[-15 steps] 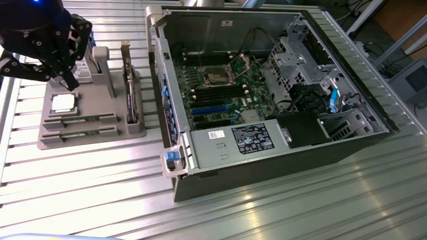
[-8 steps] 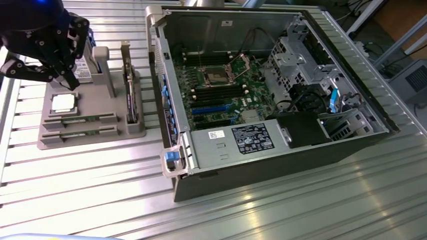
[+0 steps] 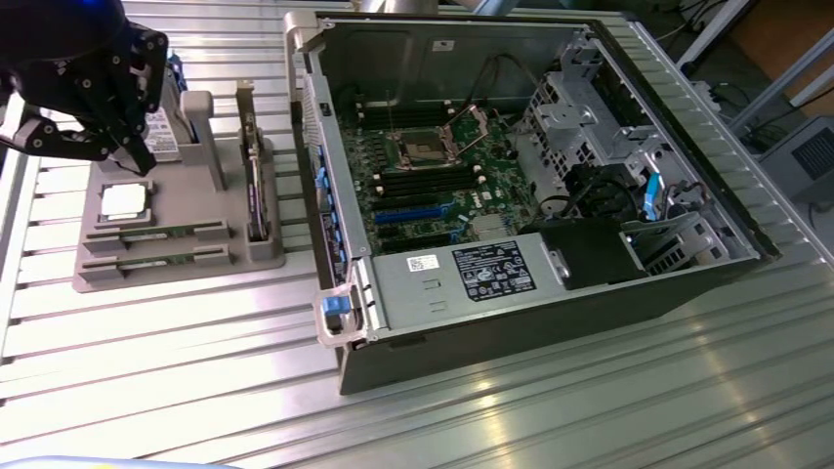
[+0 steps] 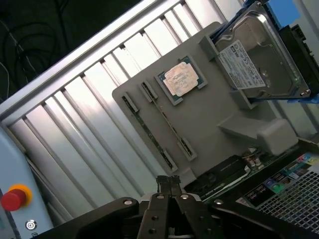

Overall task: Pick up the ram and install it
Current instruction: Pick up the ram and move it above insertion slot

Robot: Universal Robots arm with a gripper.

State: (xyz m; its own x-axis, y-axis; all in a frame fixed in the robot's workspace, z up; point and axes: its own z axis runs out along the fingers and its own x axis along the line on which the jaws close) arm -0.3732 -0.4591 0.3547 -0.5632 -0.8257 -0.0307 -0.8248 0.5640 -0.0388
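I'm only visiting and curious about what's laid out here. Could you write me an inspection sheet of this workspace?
Surface: ribbed metal table carrying a grey tray and an open computer case.
Job's things: two ram sticks lying in the tray, not picked up.
Clutter: processor chip, hard drive and expansion card on the same tray.
Grippers: gripper above the tray, fingers shut on nothing.
Cables: black and blue cables inside the case.
Surroundings: red stop button beyond the table's edge.
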